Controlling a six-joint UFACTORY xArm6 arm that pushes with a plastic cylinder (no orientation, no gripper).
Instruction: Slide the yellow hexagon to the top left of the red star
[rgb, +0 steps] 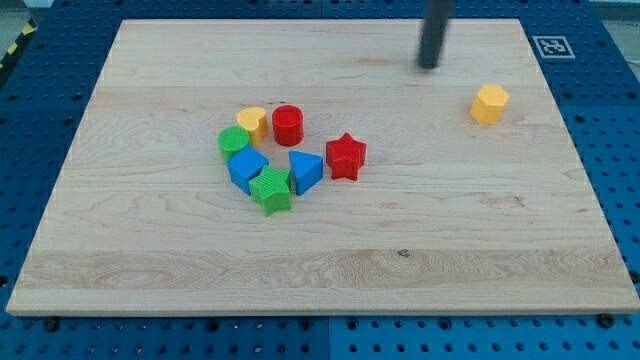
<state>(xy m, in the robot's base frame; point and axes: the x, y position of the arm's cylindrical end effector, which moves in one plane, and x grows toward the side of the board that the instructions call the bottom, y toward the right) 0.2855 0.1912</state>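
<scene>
The yellow hexagon (490, 104) lies alone on the wooden board toward the view's right. The red star (346, 156) sits near the board's middle, at the right end of a cluster of blocks. My tip (430, 66) is on the board near the view's top, up and to the left of the yellow hexagon and apart from it, well up and right of the red star.
The cluster left of the star holds a red cylinder (288, 124), a yellow heart (252, 122), a green round block (234, 141), a blue block (247, 168), a green star (271, 191) and a blue triangle (305, 171). A marker tag (549, 46) sits at the top right corner.
</scene>
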